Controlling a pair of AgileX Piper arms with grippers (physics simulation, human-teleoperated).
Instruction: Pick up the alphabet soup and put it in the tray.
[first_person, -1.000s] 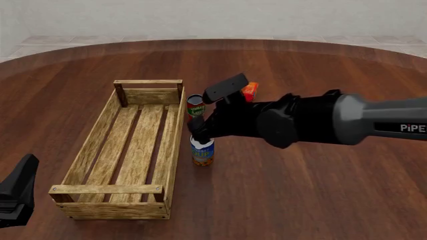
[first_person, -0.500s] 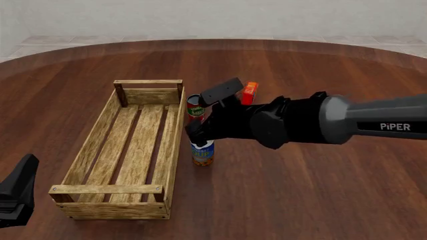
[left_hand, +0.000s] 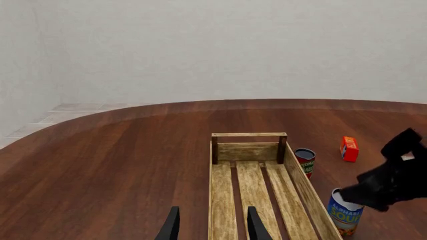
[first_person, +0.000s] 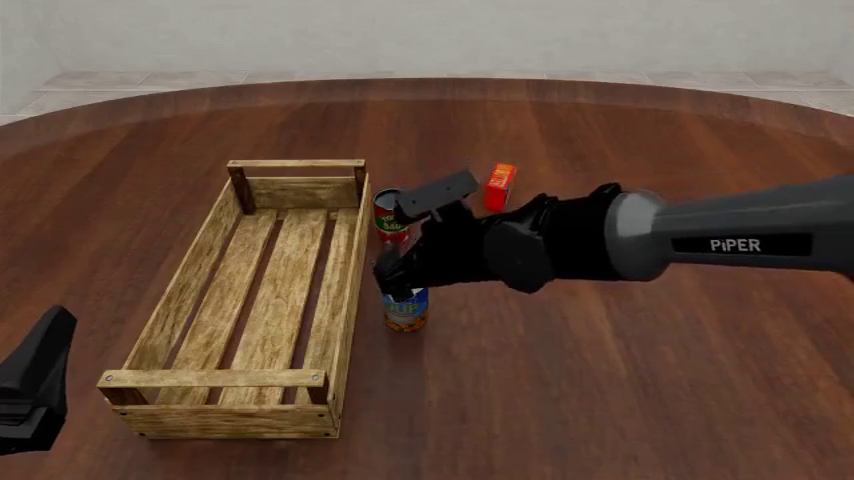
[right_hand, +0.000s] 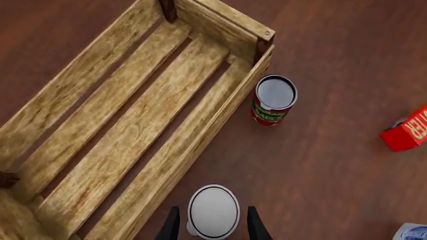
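We see the blue-and-orange alphabet soup can (first_person: 406, 308) upright on the dark wooden worktop (first_person: 601, 380), just beside the long light-wood slatted tray (first_person: 180, 290). The right claw (right_hand: 212, 220) straddles its silvery top, fingers spread on either side, not clamped. A red-and-green can (right_hand: 272, 101) stands near, a small red box (first_person: 499, 186) farther off. The left claw (left_hand: 212, 225) hangs open, well apart, its fingers cut off at the picture's edge.

Desk (first_person: 641, 400) contents, counted:
- cans: two, namely one alphabet soup (first_person: 406, 310) and one red-and-green can (first_person: 390, 217)
- slatted wooden tray (first_person: 200, 258): one
- small red box (first_person: 499, 186): one
- robot arms: two, one hand each
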